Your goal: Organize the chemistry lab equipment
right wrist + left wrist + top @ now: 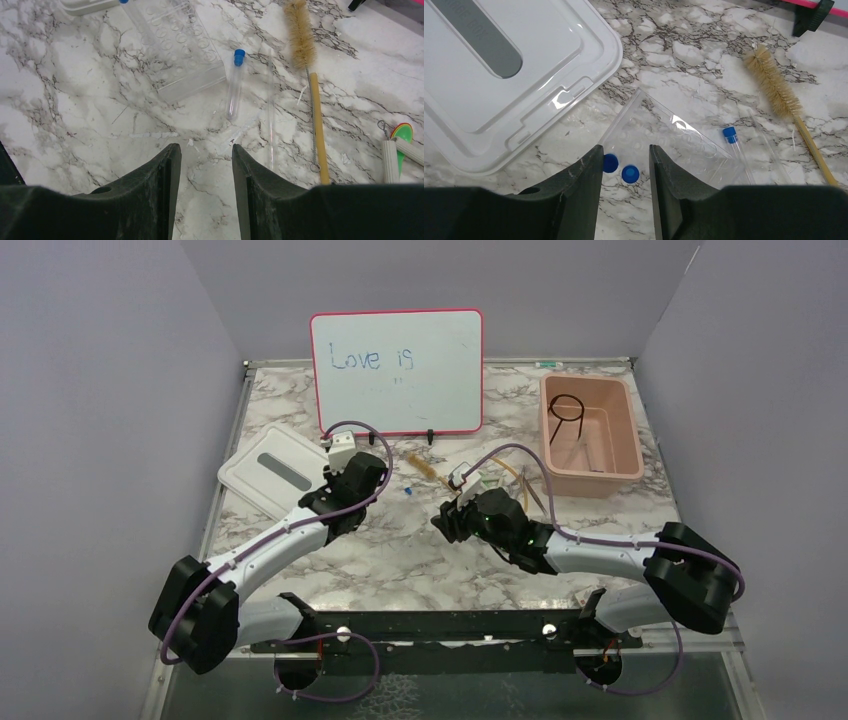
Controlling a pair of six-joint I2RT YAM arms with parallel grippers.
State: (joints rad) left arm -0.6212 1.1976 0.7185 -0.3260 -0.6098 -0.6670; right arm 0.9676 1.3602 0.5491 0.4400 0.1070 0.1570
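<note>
Two grippers stood parted, gripping nothing | blue-capped tube lay on the table just ahead of right gripper, long axis pointing away, cap far | left gripper hung at clear rack, tube off to its right.

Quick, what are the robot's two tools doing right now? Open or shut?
Left tool: open, gripping nothing; two blue caps show in the gap.
Right tool: open, empty.

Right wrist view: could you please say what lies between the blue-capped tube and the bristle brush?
A thin clear rod lies between the blue-capped tube and the bristle brush, apart from both, as the right wrist view shows.
</note>
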